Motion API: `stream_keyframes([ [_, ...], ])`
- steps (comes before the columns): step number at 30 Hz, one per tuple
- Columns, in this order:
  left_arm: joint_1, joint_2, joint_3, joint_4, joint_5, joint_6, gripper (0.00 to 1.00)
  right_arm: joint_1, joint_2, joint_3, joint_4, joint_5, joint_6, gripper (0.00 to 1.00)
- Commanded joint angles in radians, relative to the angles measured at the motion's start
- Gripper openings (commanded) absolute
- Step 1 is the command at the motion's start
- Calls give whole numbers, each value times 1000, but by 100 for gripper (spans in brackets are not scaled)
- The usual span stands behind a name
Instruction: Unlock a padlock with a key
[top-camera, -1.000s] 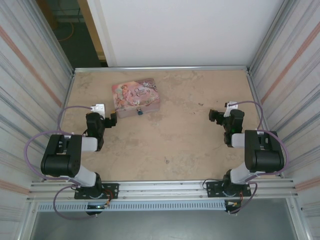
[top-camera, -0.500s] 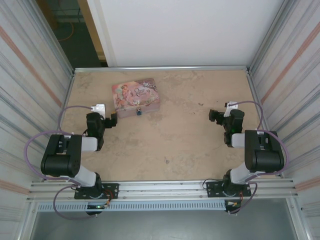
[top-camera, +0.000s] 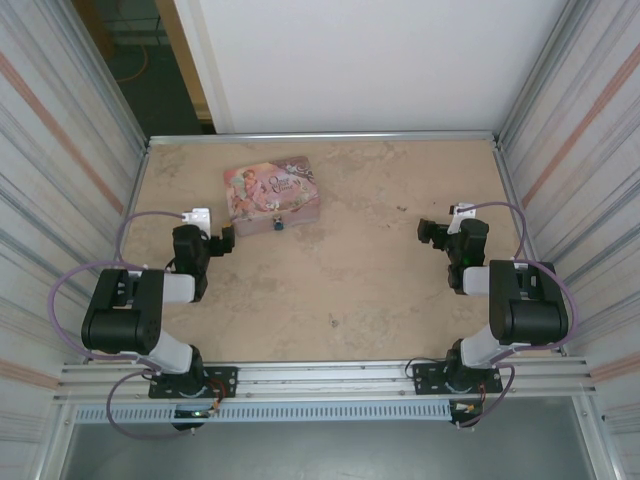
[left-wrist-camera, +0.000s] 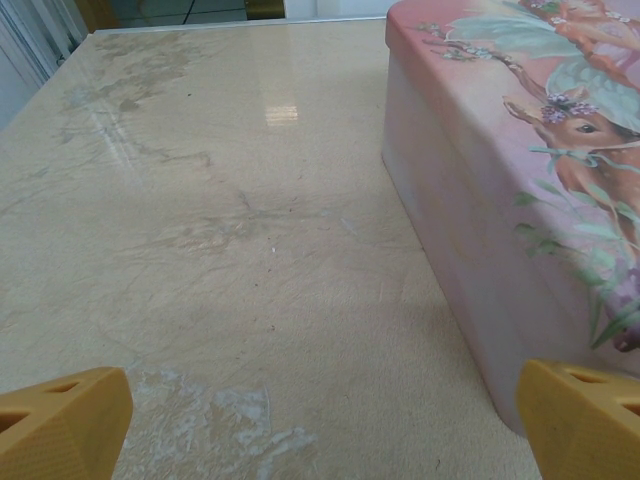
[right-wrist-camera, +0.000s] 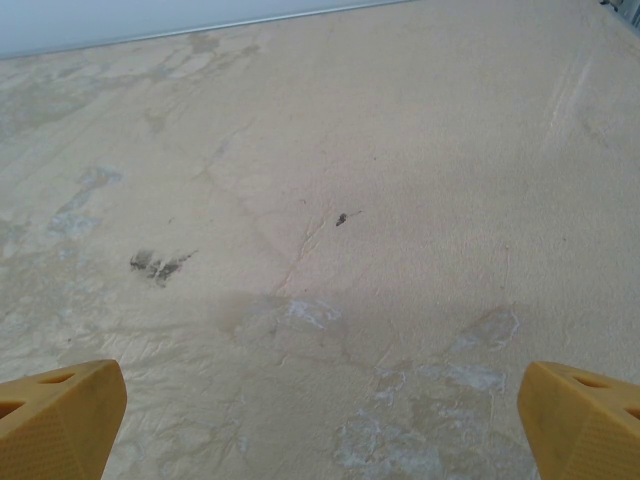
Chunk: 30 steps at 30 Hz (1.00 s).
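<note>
Left claw (top-camera: 226, 240) and right claw (top-camera: 430, 232) hover spread and empty over the desk (top-camera: 350, 290), seemingly ready to begin, while the padlock (top-camera: 279, 223) hangs on the near face of the pink tin (top-camera: 268, 188), apparently securing its lid.

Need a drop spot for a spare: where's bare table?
Free: the beige tabletop between the left gripper and right gripper, plus the far right corner. Crowded: far left, around the pink illustrated rectangular tin with the tiny blue padlock at its near side.
</note>
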Motion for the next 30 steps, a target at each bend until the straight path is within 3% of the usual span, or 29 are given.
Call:
stream_keyframes([
  [1, 1, -2, 23, 3, 9, 16, 99, -2, 8, 12, -12, 4, -8, 99],
  [12, 1, -56, -2, 12, 20, 20, 99, 1, -41, 21, -57, 30, -3, 99],
  [19, -16, -291, 18, -197, -31, 2, 99, 3, -205, 59, -264, 39, 13, 99],
  [25, -16, -398, 129, -447, -25, -104, 99, 23, -334, 147, -515, -29, 148, 99],
  [30, -11, -386, 270, -670, 30, -216, 99, 165, -342, 257, -668, -51, 264, 99],
])
